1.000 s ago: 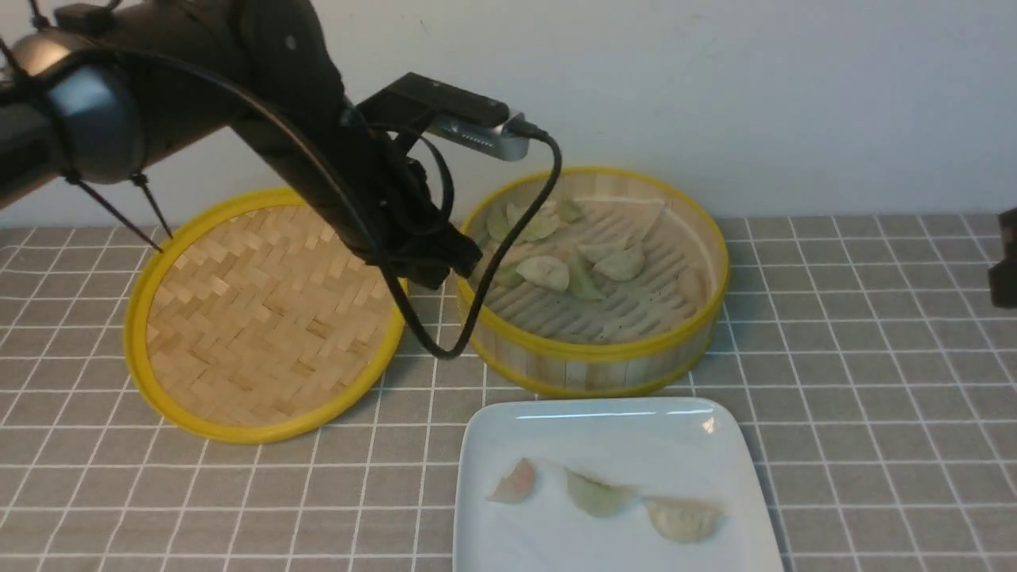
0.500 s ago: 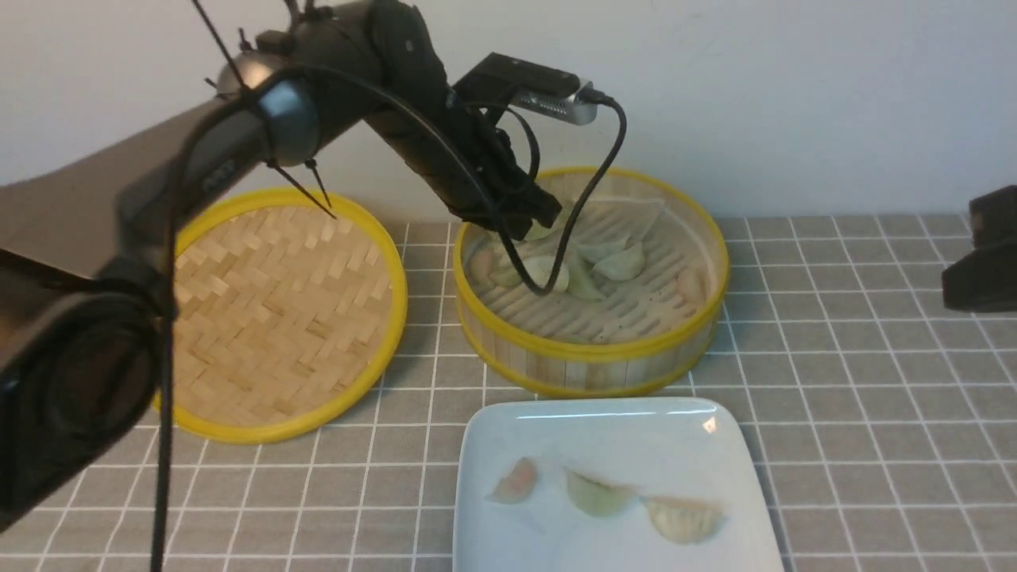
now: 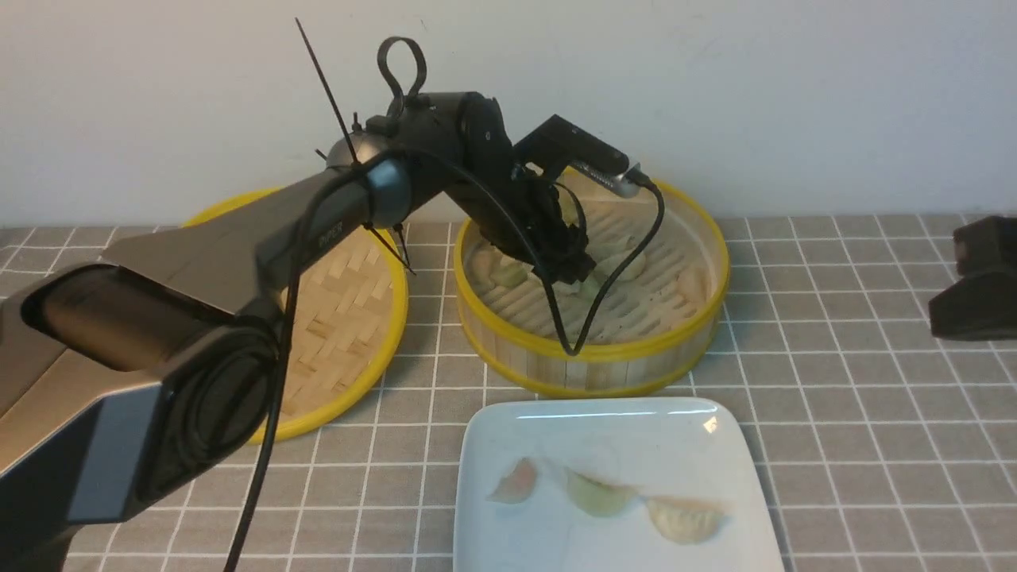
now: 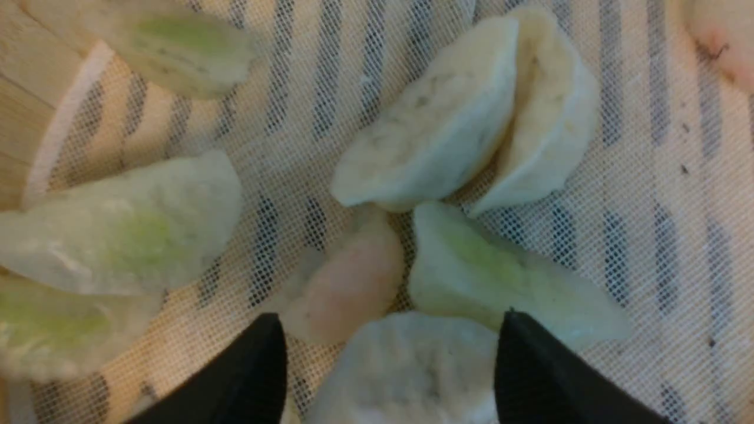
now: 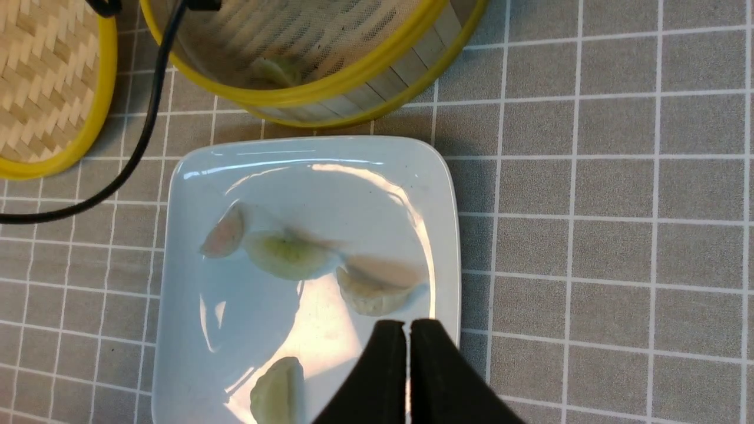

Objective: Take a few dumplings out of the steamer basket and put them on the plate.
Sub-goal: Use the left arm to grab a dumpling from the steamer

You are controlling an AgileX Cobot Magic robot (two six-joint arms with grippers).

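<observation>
Steamer basket (image 3: 592, 370): slatted bamboo, mesh-lined; dumplings (image 4: 465, 118) partly hidden.
Left gripper (image 4: 392, 359): spread around pale pleated dumpling.
Right gripper (image 5: 407, 330): pressed together.
Plate (image 3: 612, 429): glossy, cut off in front view.

- Front view: lighting soft, fairly even; wall (image 3: 715, 103) pale, cool-toned.
- Small bright glint at plate (image 3: 612, 524) corner.
- R wrist view: strong curved glare across plate, warm-tinted; soft shadows by dumplings (image 5: 287, 255) on it.
- L wrist view: close-up, a bit soft; left gripper (image 4: 389, 353) tips blurred, dark.
</observation>
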